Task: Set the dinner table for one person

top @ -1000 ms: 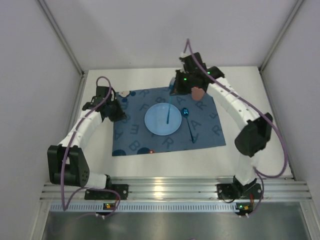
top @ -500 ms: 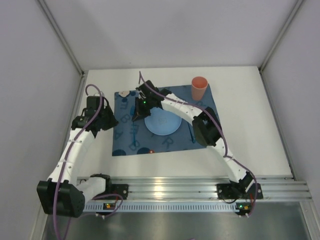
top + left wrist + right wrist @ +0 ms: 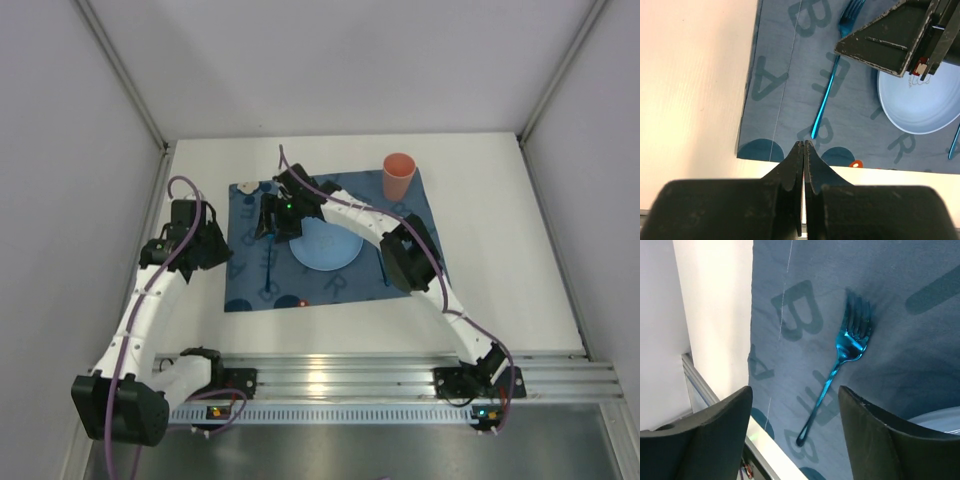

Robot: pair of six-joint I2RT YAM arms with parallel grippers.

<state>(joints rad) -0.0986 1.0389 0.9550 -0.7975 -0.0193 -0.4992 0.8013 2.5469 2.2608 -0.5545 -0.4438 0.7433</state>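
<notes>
The tabletop [image 3: 500, 270] lies beneath both pairs of fingers and spreads well past them on every side. Directly below the right fingers [image 3: 715, 432] a dark blue placemat [image 3: 790, 340] printed with large letters rests on it. These fingers stand wide apart and hold nothing. A shiny blue fork [image 3: 841, 365] lies flat on the cloth in the gap between them, tines pointing away, touching neither finger. Just past the right-hand finger the rim of a pale blue plate [image 3: 942, 420] shows. The left fingers [image 3: 804, 150] are pressed together and empty. In their own view the tips line up with the placemat's near edge, with the fork's handle end just ahead of them and the plate ahead to their right. One dark finger of the other pair cuts across the plate's far side there. A thin blue handle [image 3: 954, 142] shows at that view's right edge, the rest of it out of frame. From above, an orange cup [image 3: 399, 175] stands upright on the placemat's far right corner, well apart from both pairs of fingers, and the right arm [image 3: 405, 250] crosses over the cloth right of the plate. The tabletop itself is flat, matte white and rectangular, closed in by pale walls [image 3: 330, 70], with an aluminium rail [image 3: 350, 375] along its near edge.
</notes>
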